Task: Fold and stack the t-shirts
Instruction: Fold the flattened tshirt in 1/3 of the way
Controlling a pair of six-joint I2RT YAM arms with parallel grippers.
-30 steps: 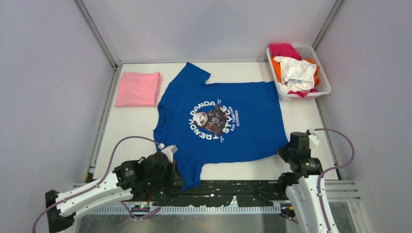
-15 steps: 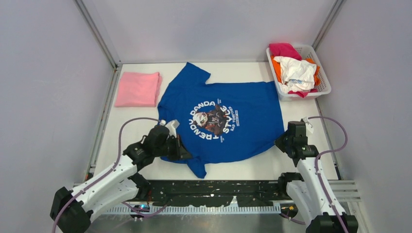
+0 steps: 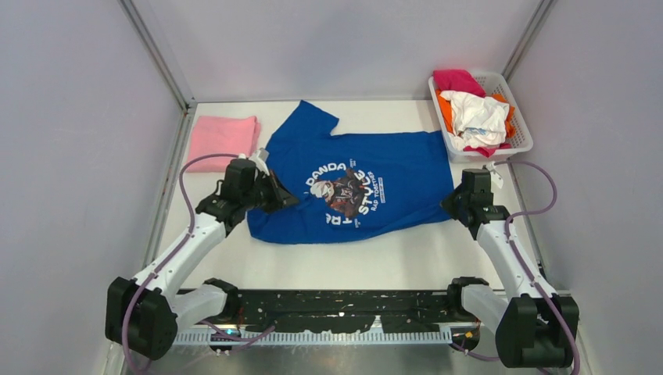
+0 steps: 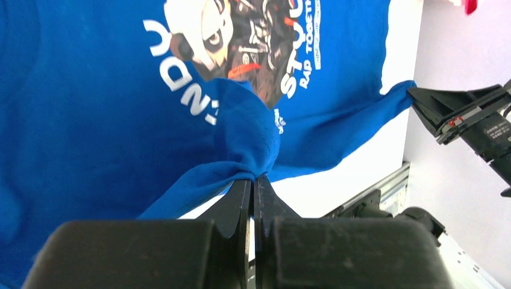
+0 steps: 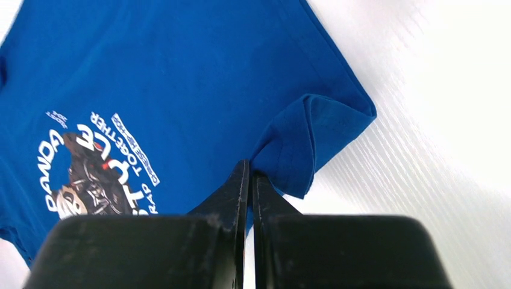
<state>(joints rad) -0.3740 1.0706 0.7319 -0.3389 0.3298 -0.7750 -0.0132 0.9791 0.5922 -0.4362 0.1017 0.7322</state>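
Spread print-up over the middle of the table (image 3: 352,262): blue t-shirt (image 3: 391,168), near long edge doubled over onto part of the lettering. Clamped tight on a bunched fold at its left near end: left gripper (image 4: 253,180). Closed just as tight on the right near corner, cloth raised in a small tent: right gripper (image 5: 249,165). Folded flat at the far left, just beside the blue sleeve: pink t-shirt (image 3: 223,143). Heaped in the basket (image 3: 512,151) at the far right corner: white, magenta and orange t-shirts (image 3: 477,113). Bare white surface along the whole near edge; narrower strips by either side wall.
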